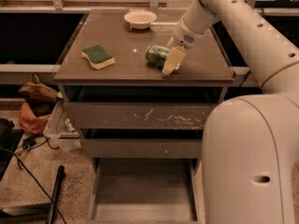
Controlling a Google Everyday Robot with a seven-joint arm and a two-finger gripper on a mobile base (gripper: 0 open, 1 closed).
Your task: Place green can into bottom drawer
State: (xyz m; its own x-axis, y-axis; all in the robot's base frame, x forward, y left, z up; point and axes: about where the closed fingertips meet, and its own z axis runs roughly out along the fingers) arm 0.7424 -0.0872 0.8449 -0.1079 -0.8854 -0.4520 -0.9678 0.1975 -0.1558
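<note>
The green can (156, 55) lies on its side on the cabinet top (126, 45), right of centre. My gripper (169, 65) reaches down from the upper right, and its pale finger (172, 60) covers the can's right end. The bottom drawer (142, 190) is pulled open below, with a plain flat floor and nothing in it.
A green-topped yellow sponge (97, 56) lies on the left of the top. A white bowl (140, 18) stands at the back. The scratched-front drawer (140, 115) and middle drawer (140, 147) are shut. My white base (252, 162) fills the right. Bags and cables lie on the floor at left.
</note>
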